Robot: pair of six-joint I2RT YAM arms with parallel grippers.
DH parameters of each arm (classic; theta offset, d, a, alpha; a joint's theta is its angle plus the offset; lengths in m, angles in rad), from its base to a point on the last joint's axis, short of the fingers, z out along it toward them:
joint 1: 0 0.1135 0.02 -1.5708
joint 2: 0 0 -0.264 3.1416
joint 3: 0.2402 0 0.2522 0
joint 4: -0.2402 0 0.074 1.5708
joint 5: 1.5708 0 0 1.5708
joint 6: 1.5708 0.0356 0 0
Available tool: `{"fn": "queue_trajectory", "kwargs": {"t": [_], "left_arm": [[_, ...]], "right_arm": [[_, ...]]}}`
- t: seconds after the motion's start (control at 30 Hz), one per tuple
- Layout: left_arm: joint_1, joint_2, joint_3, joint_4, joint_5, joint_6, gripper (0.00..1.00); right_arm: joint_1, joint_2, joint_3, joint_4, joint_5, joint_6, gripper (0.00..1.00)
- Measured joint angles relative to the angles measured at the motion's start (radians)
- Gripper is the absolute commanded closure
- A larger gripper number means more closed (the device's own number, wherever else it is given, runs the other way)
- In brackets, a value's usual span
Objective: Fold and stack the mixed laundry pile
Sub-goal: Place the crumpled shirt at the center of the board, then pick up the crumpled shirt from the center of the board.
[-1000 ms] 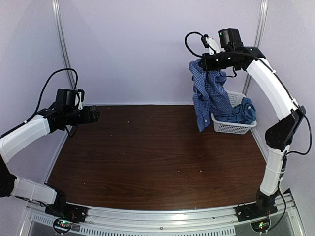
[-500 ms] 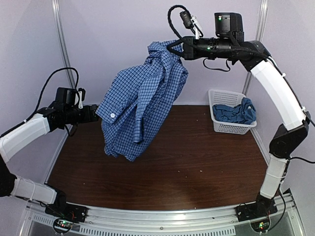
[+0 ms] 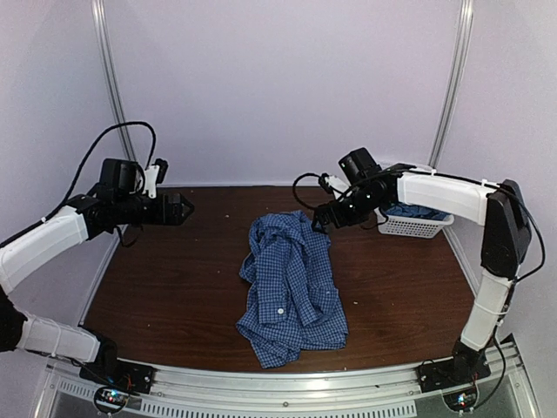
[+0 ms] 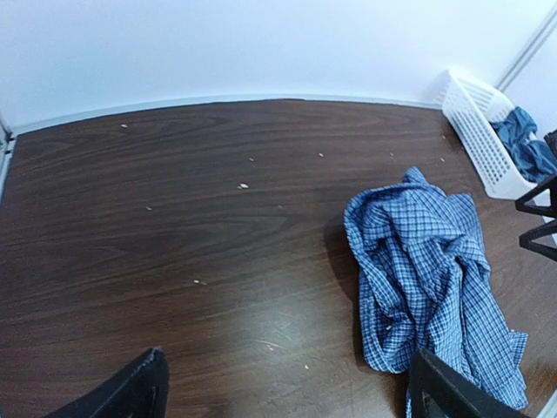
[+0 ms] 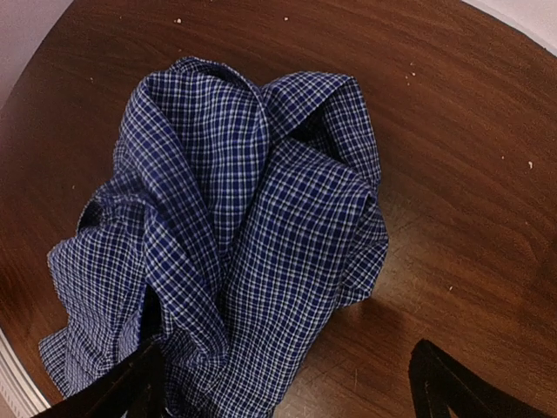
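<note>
The dark wood-grain table point(image 3: 174, 296) is carrying everything in view. The blue-and-white checked shirt point(image 3: 291, 292) is lying crumpled on it, right of centre, running from mid-table toward the near edge, with one white button showing.

The white lattice basket point(image 3: 418, 226) is sitting at the far right corner, well apart from the shirt and partly hidden behind the right arm. The teal-blue t-shirt point(image 4: 526, 152) is lying bunched inside it.

The right gripper point(image 3: 320, 216) is hanging just above the shirt's far end. Its fingers are standing wide apart and are gripping nothing, with the checked cloth lying loose beneath them in the wrist view.

The left gripper point(image 3: 184, 209) is hovering over the table's left side, well clear of the shirt, with its fingers spread wide and empty.

A few pale specks point(image 4: 243, 185) are lying scattered on the wood.
</note>
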Motion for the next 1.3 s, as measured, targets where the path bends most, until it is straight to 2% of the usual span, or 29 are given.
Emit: {"fn": "queue_trajectory", "kwargs": {"t": [0.27, 0.5, 0.7, 0.9, 1.03, 1.1, 1.17, 1.23, 1.27, 1.3], "left_arm": [[-0.165, 0.117, -0.006, 0.009, 0.05, 0.033, 0.02], [-0.242, 0.224, -0.014, 0.043, 0.069, 0.032, 0.02], [-0.325, 0.319, -0.013, 0.064, 0.064, 0.028, 0.02], [-0.396, 0.38, -0.013, 0.093, 0.068, 0.01, 0.06], [-0.424, 0.419, -0.013, 0.143, 0.093, -0.011, 0.1], [-0.433, 0.443, -0.013, 0.174, 0.107, -0.023, 0.16], [-0.436, 0.469, -0.013, 0.2, 0.122, -0.036, 0.26], [-0.438, 0.505, -0.01, 0.23, 0.14, -0.053, 0.48], [-0.439, 0.53, 0.002, 0.237, 0.148, -0.057, 0.61], [-0.439, 0.547, 0.01, 0.245, 0.152, -0.071, 0.69]], "right_arm": [[0.011, -0.152, -0.179, 0.08, 0.0, 0.047, 0.01], [-0.007, -0.016, -0.161, 0.141, 0.008, 0.102, 0.0], [-0.124, 0.101, -0.107, 0.155, 0.036, 0.133, 0.0], [-0.274, 0.098, -0.109, 0.153, 0.096, 0.124, 0.0], [-0.33, 0.069, -0.138, 0.143, 0.137, 0.113, 0.02], [-0.337, 0.046, -0.152, 0.138, 0.132, 0.105, 0.02], [-0.325, 0.011, -0.174, 0.141, 0.103, 0.101, 0.02], [-0.292, -0.021, -0.188, 0.144, 0.07, 0.098, 0.04], [-0.26, -0.035, -0.192, 0.148, 0.05, 0.098, 0.05], [-0.231, -0.042, -0.192, 0.154, 0.033, 0.097, 0.06]]}}
